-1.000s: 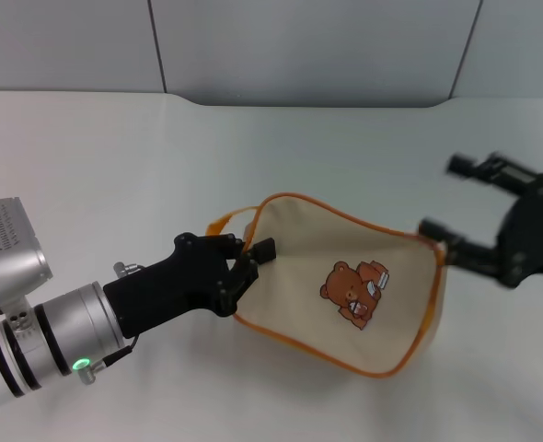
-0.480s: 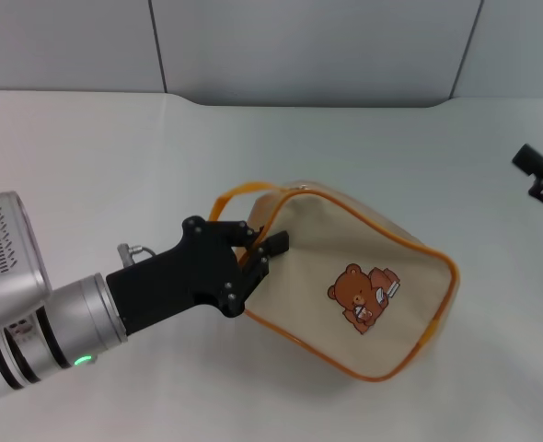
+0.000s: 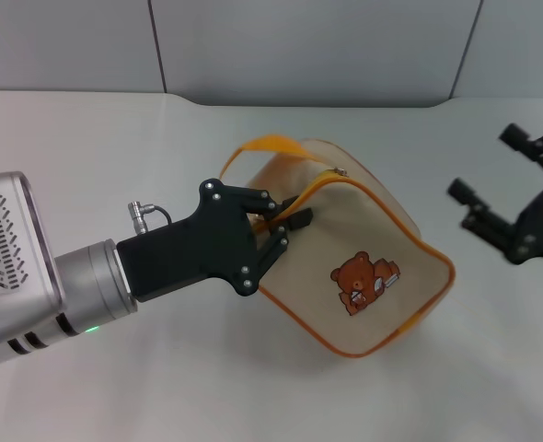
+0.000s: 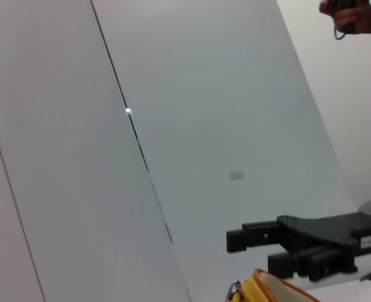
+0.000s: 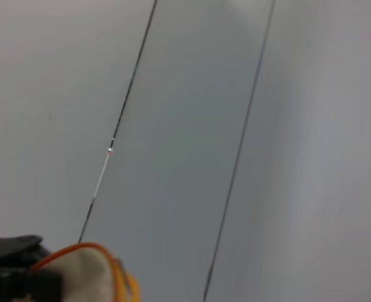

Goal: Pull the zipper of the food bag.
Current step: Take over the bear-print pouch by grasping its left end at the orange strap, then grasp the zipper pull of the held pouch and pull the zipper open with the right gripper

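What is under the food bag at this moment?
The food bag is tilted, its left corner raised by the left gripper clamped on it. White table shows all around; whatever lies directly beneath is hidden. The right gripper is open, apart.

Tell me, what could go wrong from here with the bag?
The left gripper pinches only one edge of the bag, which is tilted up off the table, so it may slip out or swing. The right gripper is open and apart from the bag, so it could miss the small zipper tab.

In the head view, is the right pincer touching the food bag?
No. The right pincer stands open, apart from the food bag, with bare table between them; the left pincer grips the bag's edge.
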